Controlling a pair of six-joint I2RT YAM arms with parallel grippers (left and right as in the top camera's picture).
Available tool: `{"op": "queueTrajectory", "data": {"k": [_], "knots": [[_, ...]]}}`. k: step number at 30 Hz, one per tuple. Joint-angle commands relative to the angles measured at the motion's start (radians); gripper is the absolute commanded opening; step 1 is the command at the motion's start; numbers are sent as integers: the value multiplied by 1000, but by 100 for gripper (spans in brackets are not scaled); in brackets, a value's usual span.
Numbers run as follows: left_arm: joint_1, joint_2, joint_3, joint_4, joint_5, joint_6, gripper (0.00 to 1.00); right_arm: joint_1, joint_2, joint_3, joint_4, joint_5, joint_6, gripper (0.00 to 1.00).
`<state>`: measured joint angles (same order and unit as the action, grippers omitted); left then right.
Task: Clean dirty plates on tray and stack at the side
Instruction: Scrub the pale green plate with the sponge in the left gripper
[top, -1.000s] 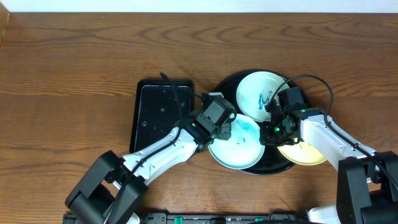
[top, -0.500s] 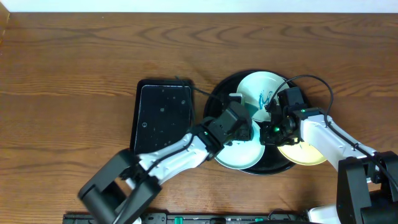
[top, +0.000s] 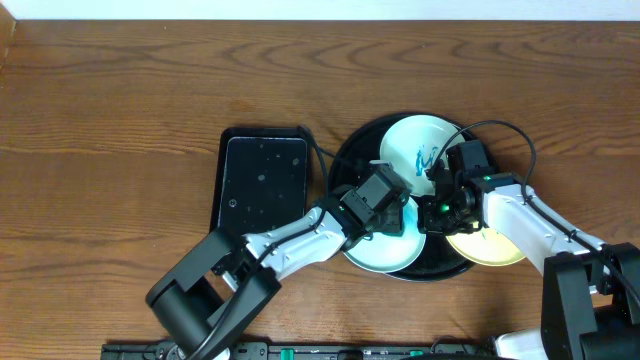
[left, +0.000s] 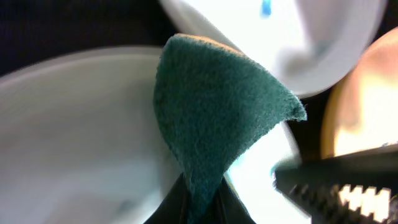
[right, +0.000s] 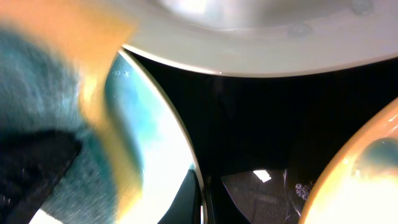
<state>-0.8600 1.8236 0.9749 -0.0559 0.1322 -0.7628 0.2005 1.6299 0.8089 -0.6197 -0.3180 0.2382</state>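
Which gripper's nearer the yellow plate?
Right. Right gripper pinches the front pale plate's rim beside the yellow plate; left gripper, holding the sponge, is over that plate's middle.

Overhead faces down; both wrist cameras closely share plates.

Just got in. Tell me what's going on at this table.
The left tool grips a green sponge and holds it over the near plate on the tray. The right tool is shut at that plate's rim, apparently steadying it. The far plate has blue scribbles in its centre, and the yellow plate lies at the right. No plate is stacked aside yet.
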Motion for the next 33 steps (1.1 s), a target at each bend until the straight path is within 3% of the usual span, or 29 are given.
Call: {"op": "queueTrajectory", "data": {"k": [1, 6, 15, 23, 27, 33], "knots": [[0, 12, -59, -177, 17, 10, 8, 11, 11, 8, -2, 60, 16, 1], [2, -47, -59, -171, -14, 64, 8, 11, 11, 8, -3, 60, 16, 1], [40, -64, -59, 57, -284, 63, 9, 11, 11, 8, -5, 59, 16, 1], [43, -18, -59, 154, -309, 63, 8, 11, 11, 8, -5, 60, 16, 1], [42, -6, -59, 101, -222, 59, 8, 11, 11, 8, -5, 60, 16, 1], [43, -6, -59, 46, 216, 51, 8, 11, 11, 8, -5, 60, 16, 1]]}}
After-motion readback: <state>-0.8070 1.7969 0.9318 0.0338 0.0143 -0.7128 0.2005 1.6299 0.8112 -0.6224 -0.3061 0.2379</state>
